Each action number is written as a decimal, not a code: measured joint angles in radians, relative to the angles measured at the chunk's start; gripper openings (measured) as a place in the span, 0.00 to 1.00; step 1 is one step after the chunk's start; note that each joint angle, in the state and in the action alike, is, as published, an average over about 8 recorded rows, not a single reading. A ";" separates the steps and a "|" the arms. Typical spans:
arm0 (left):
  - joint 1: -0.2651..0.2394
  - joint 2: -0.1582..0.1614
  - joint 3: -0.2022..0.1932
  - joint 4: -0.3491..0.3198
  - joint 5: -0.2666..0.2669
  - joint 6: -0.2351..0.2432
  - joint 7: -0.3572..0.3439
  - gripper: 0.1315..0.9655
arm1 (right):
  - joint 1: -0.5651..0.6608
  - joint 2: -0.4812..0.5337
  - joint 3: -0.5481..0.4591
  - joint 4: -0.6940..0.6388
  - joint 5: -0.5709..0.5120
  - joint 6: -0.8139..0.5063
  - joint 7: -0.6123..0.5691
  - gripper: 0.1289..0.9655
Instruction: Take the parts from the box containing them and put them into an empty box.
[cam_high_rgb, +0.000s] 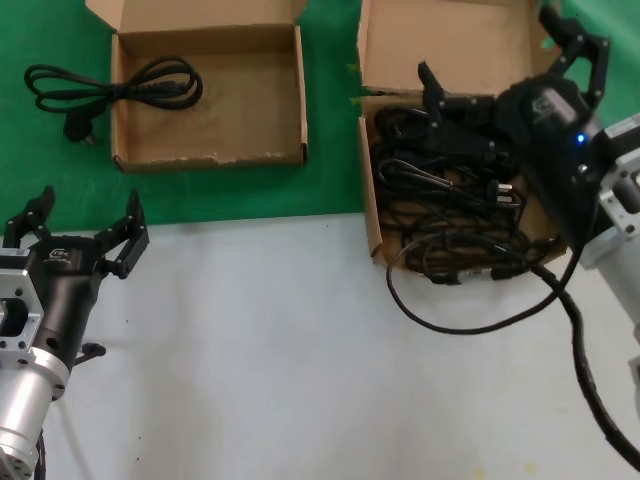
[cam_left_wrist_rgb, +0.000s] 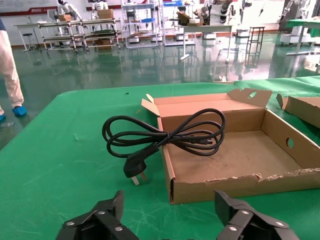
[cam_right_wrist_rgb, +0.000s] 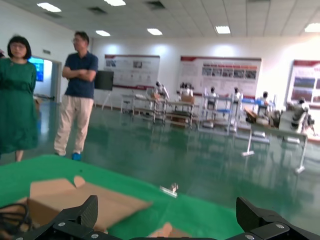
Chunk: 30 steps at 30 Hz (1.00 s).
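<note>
**Q:** Where are your right fingers, and what do they hold?

**A:** My right gripper hangs above the box containing them, over its far end. The fingers are spread wide and hold nothing. The parts, a tangle of black cords, lie below and nearer to me than the fingertips. My right arm's own cable hangs over the near wall and the pale desk. The lid flap lies flat just beyond the fingers.

**Q:** And the left fingers?

**A:** My left gripper hangs over the desk, at the edge of the green mat. Its fingers are about half open and hold nothing.

**Q:** Where is the receiving box relative to them?

**A:** An empty box sits ahead of the left fingers, well apart from them, its frayed front rim facing me. One coiled cord is draped across the outer side wall of that box, ahead of the fingers: part of the coil lies inside, the rest on the mat. Its plug rests on the mat, outside the wall.

**Q:** Anything beyond the desk?

**A:** The right wrist view shows two people standing on a green floor.
</note>
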 joint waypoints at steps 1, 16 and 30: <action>0.000 0.000 0.000 0.000 0.000 0.000 0.000 0.48 | -0.006 0.003 -0.002 0.001 -0.003 0.008 0.009 1.00; 0.003 0.000 -0.002 0.000 -0.003 -0.002 -0.001 0.85 | -0.102 0.042 -0.032 0.011 -0.053 0.136 0.143 1.00; 0.005 -0.001 -0.003 0.000 -0.005 -0.004 -0.001 0.98 | -0.192 0.079 -0.061 0.020 -0.100 0.255 0.269 1.00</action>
